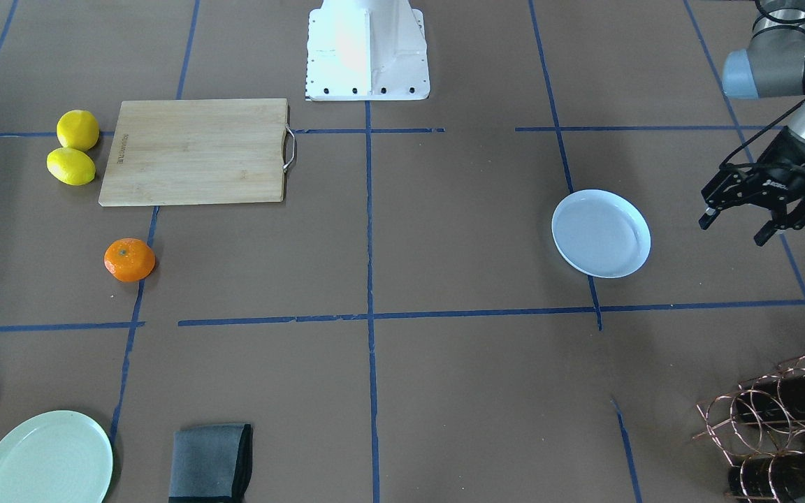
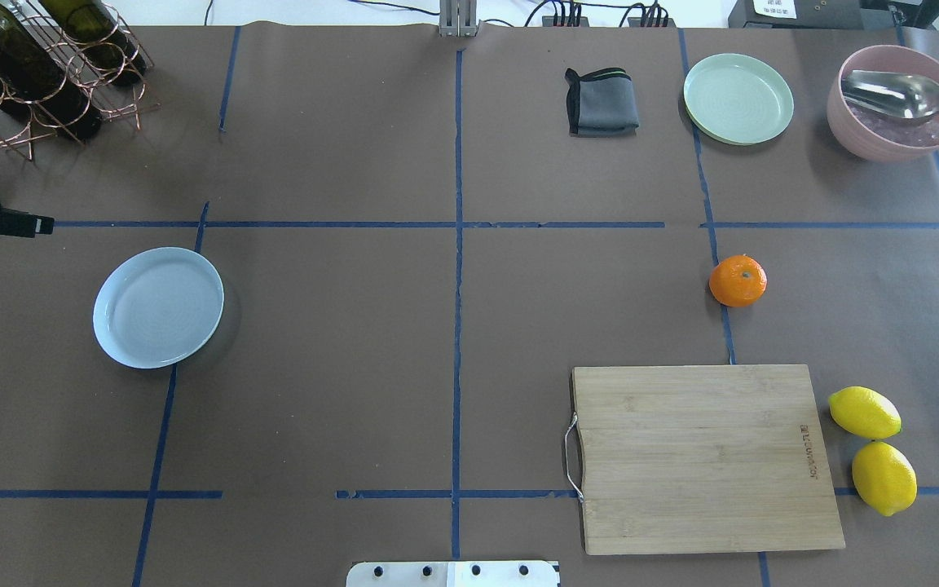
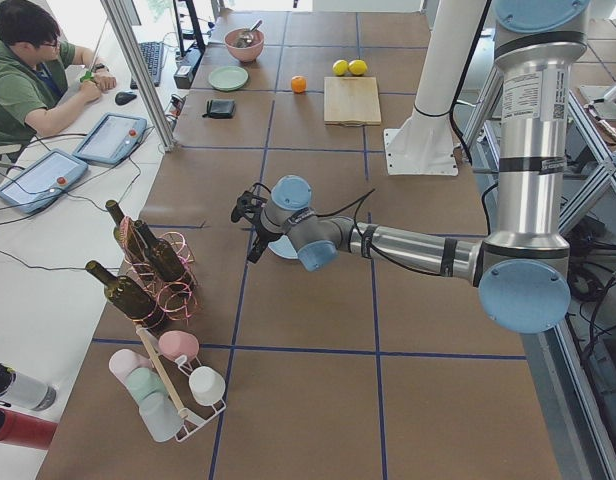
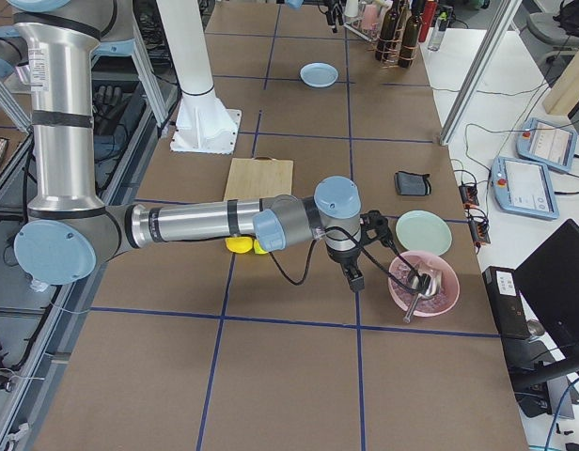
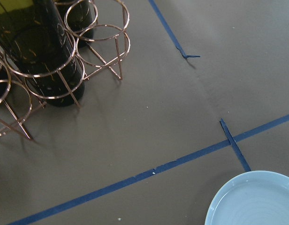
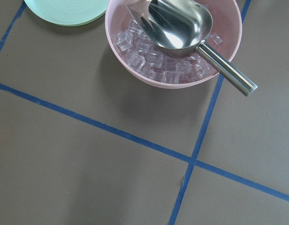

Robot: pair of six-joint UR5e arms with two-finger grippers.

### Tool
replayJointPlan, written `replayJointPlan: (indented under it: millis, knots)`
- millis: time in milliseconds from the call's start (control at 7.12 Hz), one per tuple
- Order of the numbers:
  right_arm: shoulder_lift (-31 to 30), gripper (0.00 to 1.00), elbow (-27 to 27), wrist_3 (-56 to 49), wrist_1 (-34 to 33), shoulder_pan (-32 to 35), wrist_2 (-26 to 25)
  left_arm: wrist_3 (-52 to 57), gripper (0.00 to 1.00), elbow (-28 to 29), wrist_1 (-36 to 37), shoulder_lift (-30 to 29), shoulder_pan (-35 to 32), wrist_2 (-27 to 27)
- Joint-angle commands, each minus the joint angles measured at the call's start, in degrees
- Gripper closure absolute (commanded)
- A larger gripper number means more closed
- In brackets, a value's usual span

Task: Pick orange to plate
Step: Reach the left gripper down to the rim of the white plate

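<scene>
The orange lies on the brown table just in front of the cutting board's corner, and it also shows in the overhead view as the orange. The pale blue plate sits empty on the robot's left half, seen from above as the plate. My left gripper hovers open beside the plate, on the side away from the orange, holding nothing. My right gripper hangs near the pink bowl, well away from the orange; only the side view shows it, and it is open.
A wooden cutting board lies with two lemons beside it. A pale green plate, a folded grey cloth and a pink bowl of ice with a metal scoop line the far edge. A copper wine rack stands near the left gripper.
</scene>
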Motion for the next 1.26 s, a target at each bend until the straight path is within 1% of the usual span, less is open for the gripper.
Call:
replayJointPlan:
  millis: [0, 281, 702, 843, 983, 1124]
  knots:
    - [-0.04, 0.0, -0.09, 0.0, 0.01, 0.0, 0.03, -12.16, 0.17, 0.79, -3.44, 1.28, 7.63, 7.69]
    - [-0.04, 0.0, -0.09, 0.0, 0.01, 0.0, 0.03, -20.62, 0.19, 1.49, -4.87, 1.29, 14.75, 14.73]
    - [-0.04, 0.0, -0.18, 0.0, 0.01, 0.0, 0.03, -21.18, 0.28, 3.51, -4.87, 1.38, 17.94, 17.83]
    - [-0.04, 0.0, -0.18, 0.0, 0.01, 0.0, 0.03, -21.09, 0.42, 3.87, -4.87, 1.38, 18.21, 18.02]
    - [-0.04, 0.0, -0.18, 0.0, 0.01, 0.0, 0.03, -21.09, 0.72, 3.87, -4.87, 1.38, 18.21, 18.02]
    - [-0.04, 0.0, -0.18, 0.0, 0.01, 0.0, 0.03, -20.92, 1.0, 3.87, -4.87, 1.38, 18.21, 18.02]
